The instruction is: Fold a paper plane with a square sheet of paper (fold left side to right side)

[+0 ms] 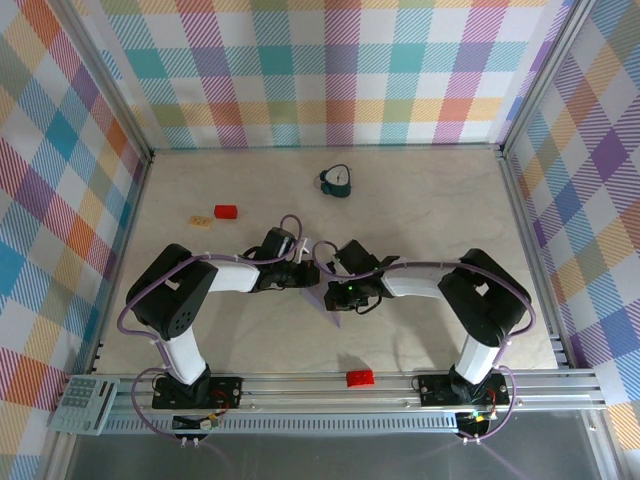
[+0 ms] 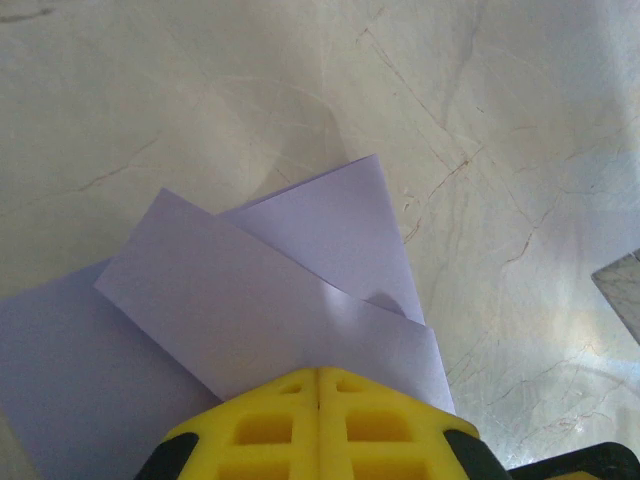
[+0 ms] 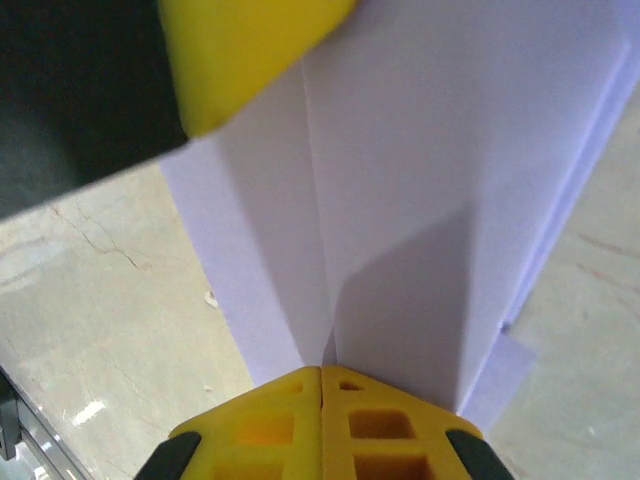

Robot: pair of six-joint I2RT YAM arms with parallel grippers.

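Observation:
The pale lavender sheet of paper (image 1: 333,310) lies mid-table between both arms, folded into overlapping flaps with crease lines like a partly shaped paper plane. In the left wrist view two flaps of the paper (image 2: 250,300) cross just ahead of my left gripper (image 2: 320,372), whose yellow fingers are shut with the tips down on the paper. My right gripper (image 3: 321,370) is shut too, its tips at the end of a long crease in the paper (image 3: 420,200). A yellow left fingertip (image 3: 240,50) rests on the paper's far end. From above, the left gripper (image 1: 306,278) and right gripper (image 1: 338,292) almost meet.
A dark teal clock-like object (image 1: 337,180) stands at the back. A red block (image 1: 226,211) and a tan block (image 1: 200,220) lie at the left. Another red block (image 1: 359,377) sits on the front rail. A grey keypad (image 1: 85,403) is at the front left corner.

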